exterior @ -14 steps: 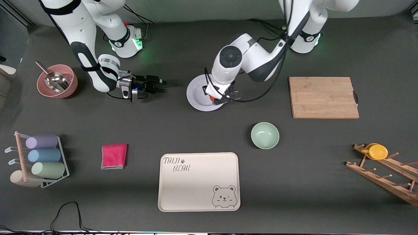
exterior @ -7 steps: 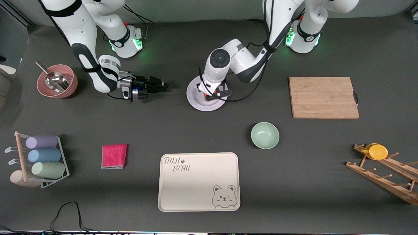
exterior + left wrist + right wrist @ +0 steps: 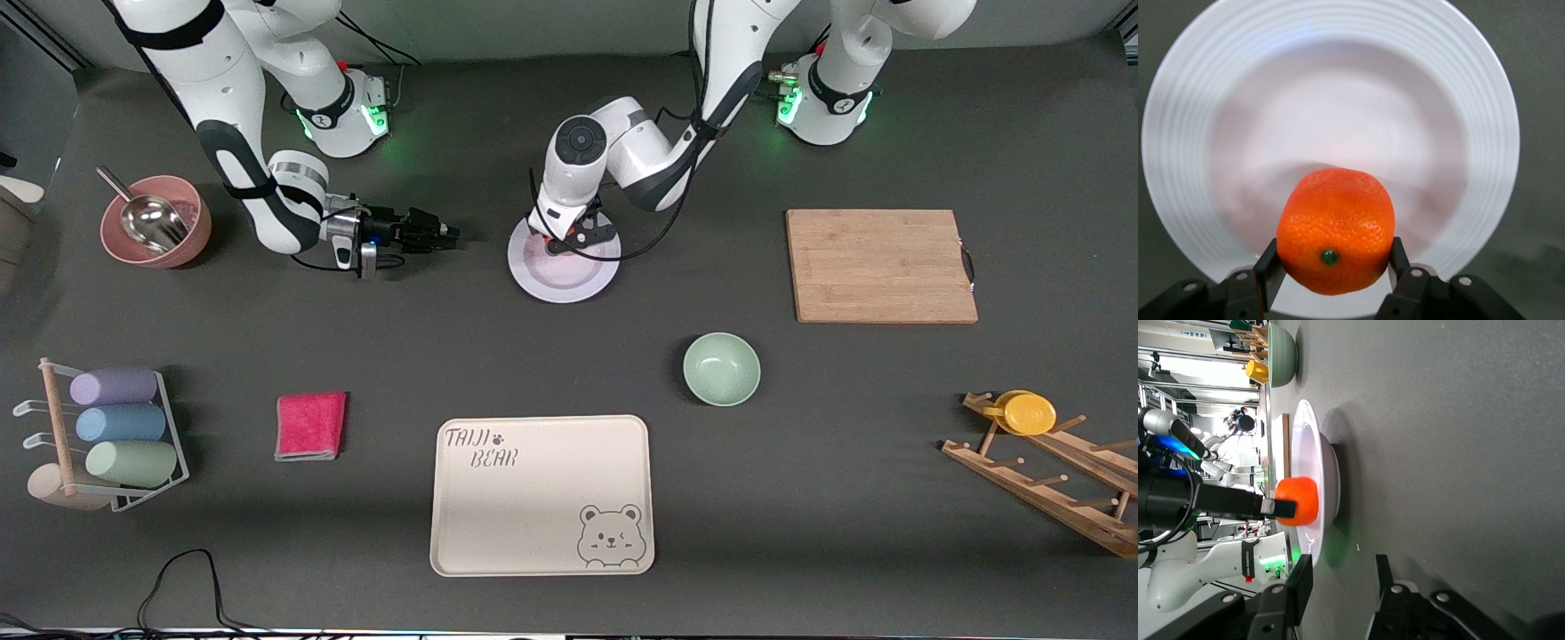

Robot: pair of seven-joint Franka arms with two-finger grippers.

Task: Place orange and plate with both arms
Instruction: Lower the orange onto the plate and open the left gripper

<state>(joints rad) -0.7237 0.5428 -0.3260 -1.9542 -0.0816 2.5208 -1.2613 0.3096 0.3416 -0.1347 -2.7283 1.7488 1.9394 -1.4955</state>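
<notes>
The white plate (image 3: 569, 283) lies on the dark table, farther from the front camera than the bear tray. My left gripper (image 3: 567, 242) hangs over it, shut on the orange (image 3: 1336, 230), with a black finger (image 3: 1399, 252) pressed against each side of the fruit. The orange (image 3: 1300, 501) floats a little above the plate's (image 3: 1338, 100) inner surface. My right gripper (image 3: 443, 234) sits low beside the plate, toward the right arm's end of the table, pointing at its rim (image 3: 1313, 453). Its fingers (image 3: 1301, 579) stand apart with only bare table between them.
A wooden cutting board (image 3: 880, 265) lies toward the left arm's end. A pale-green bowl (image 3: 721, 368) and the beige bear tray (image 3: 542, 495) sit nearer the camera. A pink cloth (image 3: 310, 425), a pink bowl with a scoop (image 3: 156, 222), a cup rack (image 3: 107, 436) and a wooden rack (image 3: 1049, 471) ring the edges.
My left gripper carried the orange from the plate's edge over toward its middle. My right gripper's jaws narrowed and it edged slightly toward the plate.
</notes>
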